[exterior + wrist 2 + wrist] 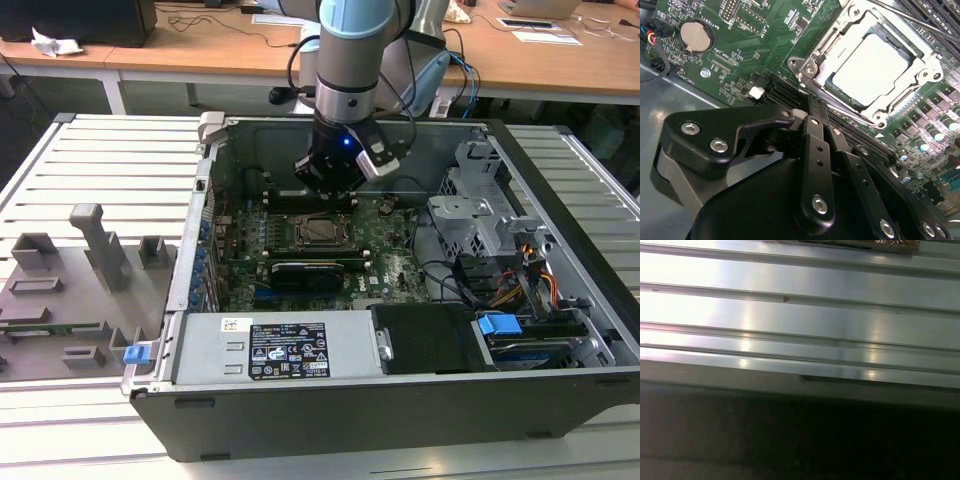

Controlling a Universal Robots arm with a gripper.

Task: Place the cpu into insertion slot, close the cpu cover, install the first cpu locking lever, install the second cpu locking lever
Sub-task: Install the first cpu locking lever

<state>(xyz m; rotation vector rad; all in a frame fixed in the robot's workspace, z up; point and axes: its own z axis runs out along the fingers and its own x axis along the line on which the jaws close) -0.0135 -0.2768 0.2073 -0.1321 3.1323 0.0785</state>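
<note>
The cpu, silver face up, is seen seated in the insertion slot at the middle of the green motherboard. The cpu cover lies flat around it, with the chip showing through its window. A thin metal rod runs past the cover's far corner.

In the second wrist view the gripper is held just beside the near corner of the cover, over the long black card slots. The jaws appear to be closed together, with nothing seen between them. A coin cell battery sits well apart on the board.

In the exterior view the arm is lowered into the open computer case. The gripper is near the back wall, just beyond the cpu. The socket is hemmed in by the power supply along the near edge. On the exterior view's right it is bounded by the metal drive cage and loose cables. Open room is left straight above the board.

The case rests on a slatted aluminium bench. Grey fixture blocks stand on it at the exterior view's left.
</note>
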